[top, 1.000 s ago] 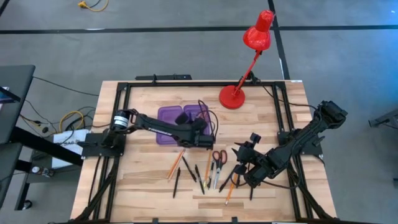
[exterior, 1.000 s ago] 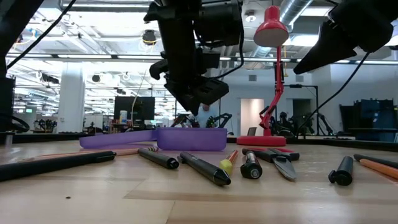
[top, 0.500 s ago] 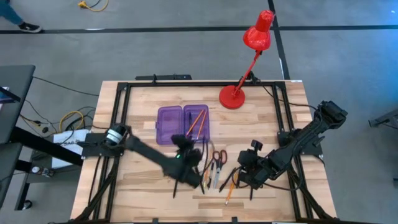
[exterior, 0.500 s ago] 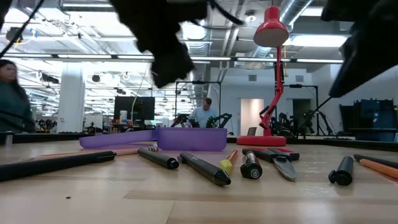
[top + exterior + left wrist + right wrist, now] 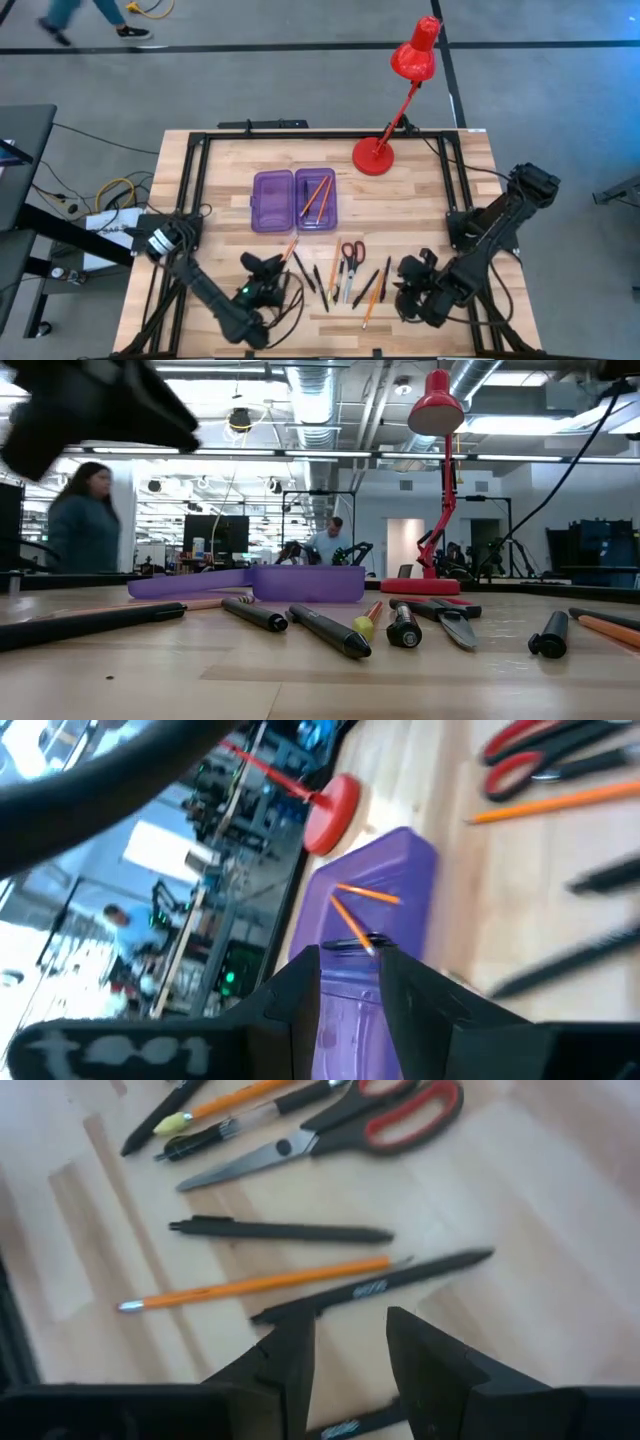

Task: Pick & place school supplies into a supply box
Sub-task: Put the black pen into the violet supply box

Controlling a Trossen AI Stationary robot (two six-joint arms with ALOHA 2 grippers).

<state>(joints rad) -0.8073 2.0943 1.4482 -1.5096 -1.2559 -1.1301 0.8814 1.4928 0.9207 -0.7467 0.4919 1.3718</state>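
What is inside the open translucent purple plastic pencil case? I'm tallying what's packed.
The right half of the purple pencil case holds two orange pencils and a dark pen beside them. The left half looks empty.

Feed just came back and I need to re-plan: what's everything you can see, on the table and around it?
supply box: one, translucent purple, lying open, middle of the table.
pencils in box: two, orange, in the half nearer the lamp.
loose pencils: at least three, orange, on the table in front of the box.
pens: several, black or dark, among the loose pencils.
scissors: one pair, red-handled, in front of the box.
desk lamp: one, red, back of the table.
people: two, in the room behind.
left gripper: open, empty, front left.
right gripper: open, empty, over the front-right pens.
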